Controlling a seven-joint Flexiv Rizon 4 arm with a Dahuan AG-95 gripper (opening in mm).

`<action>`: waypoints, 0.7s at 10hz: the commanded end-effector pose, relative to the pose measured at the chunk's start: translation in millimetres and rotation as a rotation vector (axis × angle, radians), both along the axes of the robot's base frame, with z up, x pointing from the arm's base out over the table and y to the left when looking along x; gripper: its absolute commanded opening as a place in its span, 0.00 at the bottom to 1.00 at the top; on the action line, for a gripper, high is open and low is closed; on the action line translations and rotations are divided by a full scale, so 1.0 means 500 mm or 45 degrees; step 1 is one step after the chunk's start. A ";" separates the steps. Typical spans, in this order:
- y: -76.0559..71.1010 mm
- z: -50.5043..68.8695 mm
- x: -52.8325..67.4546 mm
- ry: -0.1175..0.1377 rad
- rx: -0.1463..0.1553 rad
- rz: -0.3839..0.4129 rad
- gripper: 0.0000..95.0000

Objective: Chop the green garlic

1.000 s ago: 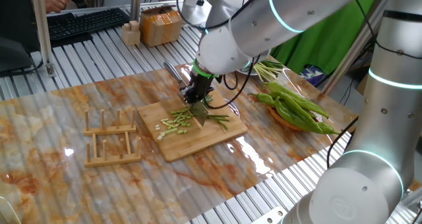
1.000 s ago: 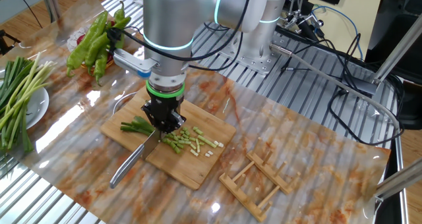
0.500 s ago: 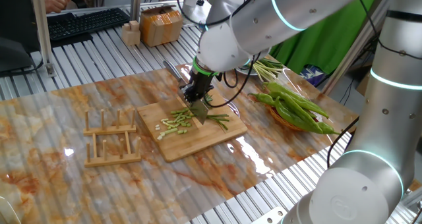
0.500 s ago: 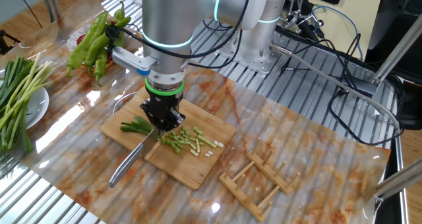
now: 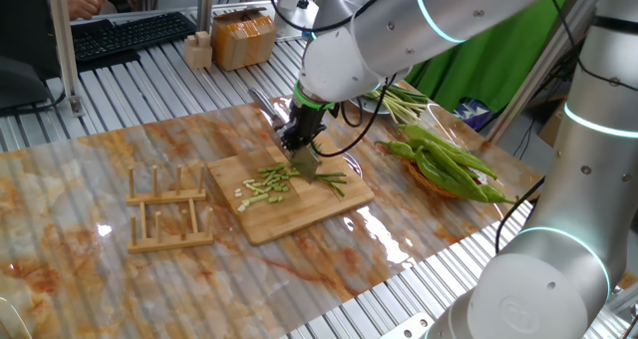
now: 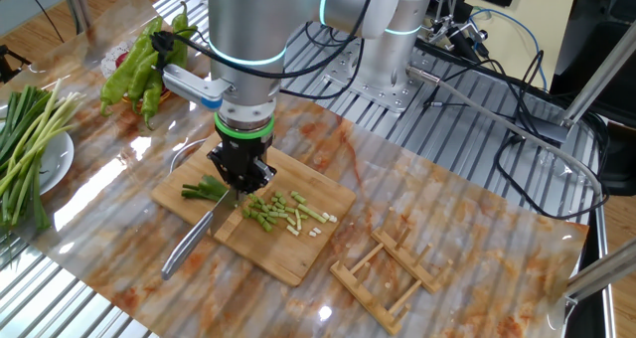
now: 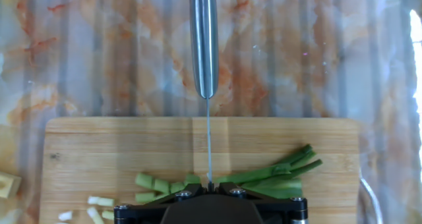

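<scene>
The jaws are clamping the knife (image 6: 194,241) blade-down over the cutting board (image 5: 299,201), where the green garlic (image 5: 289,179) is lying partly chopped. Green peppers (image 5: 449,162), a wooden rack (image 5: 167,211) and uncut stalks (image 6: 25,139) are sitting around it on the counter (image 5: 90,169).

Knife (image 7: 204,46) over green garlic (image 7: 264,176) (board (image 7: 86,158) below)
</scene>
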State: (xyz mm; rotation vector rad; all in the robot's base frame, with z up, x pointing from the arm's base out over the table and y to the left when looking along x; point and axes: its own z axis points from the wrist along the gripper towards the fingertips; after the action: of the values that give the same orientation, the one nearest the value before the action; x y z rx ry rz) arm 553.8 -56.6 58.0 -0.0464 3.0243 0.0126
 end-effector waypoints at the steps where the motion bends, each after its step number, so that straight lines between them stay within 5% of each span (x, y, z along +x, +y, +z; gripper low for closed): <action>1: -0.003 0.001 -0.001 -0.003 -0.004 0.001 0.00; 5: -0.007 0.005 -0.002 -0.002 -0.004 0.005 0.00; 7: -0.006 -0.019 -0.002 -0.016 0.007 0.011 0.00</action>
State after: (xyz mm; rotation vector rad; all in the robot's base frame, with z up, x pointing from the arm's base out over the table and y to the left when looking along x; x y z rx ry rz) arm 551.9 -58.5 47.2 -0.0613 3.0141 0.0266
